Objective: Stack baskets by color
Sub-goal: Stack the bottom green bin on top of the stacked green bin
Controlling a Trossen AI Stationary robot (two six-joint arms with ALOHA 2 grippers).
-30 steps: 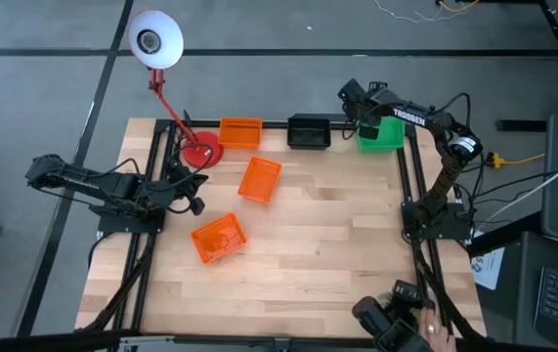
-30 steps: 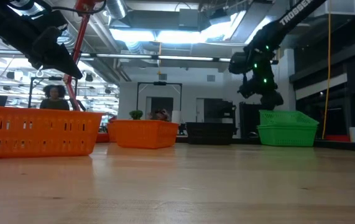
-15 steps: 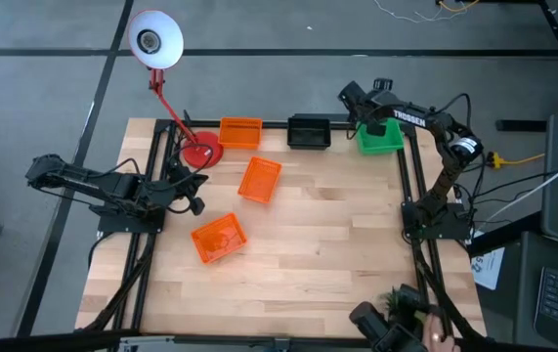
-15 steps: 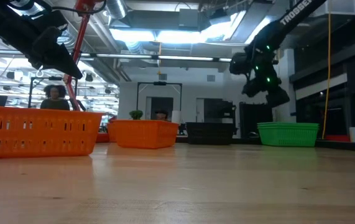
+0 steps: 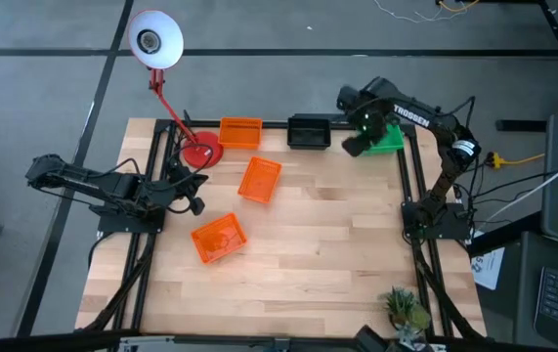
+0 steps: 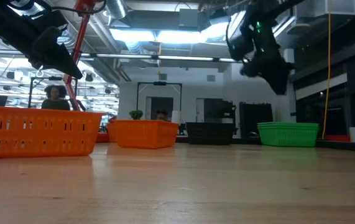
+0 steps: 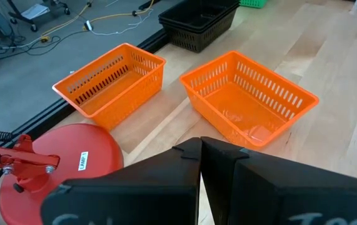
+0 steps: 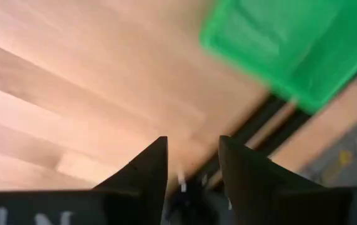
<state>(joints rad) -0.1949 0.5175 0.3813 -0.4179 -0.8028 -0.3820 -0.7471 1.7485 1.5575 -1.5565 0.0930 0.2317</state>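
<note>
1. Wooden table (image 5: 288, 254): light planks, dark frame rails along both sides.
2. Desk lamp (image 5: 198, 152): red base at the far left corner, white shade beyond the table edge.
3. Right gripper (image 5: 355, 145): raised above the table, just beside the green basket stack; fingers (image 8: 147, 169) spread apart, empty.
4. Left gripper (image 5: 196, 205): hangs at the left edge, near the loose orange baskets; fingers pressed together, holding nothing.
5. Green basket stack (image 5: 386, 135): far right corner.
6. Orange basket, one (image 5: 240, 132): far edge, just beside the lamp base.
7. Orange basket, two (image 5: 259, 180): tilted, nearer mid-table.
8. Orange basket, three (image 5: 219, 239): closest to the near side, apart from the others.
9. Black basket stack (image 5: 309, 131): far edge, between orange and green.
</note>
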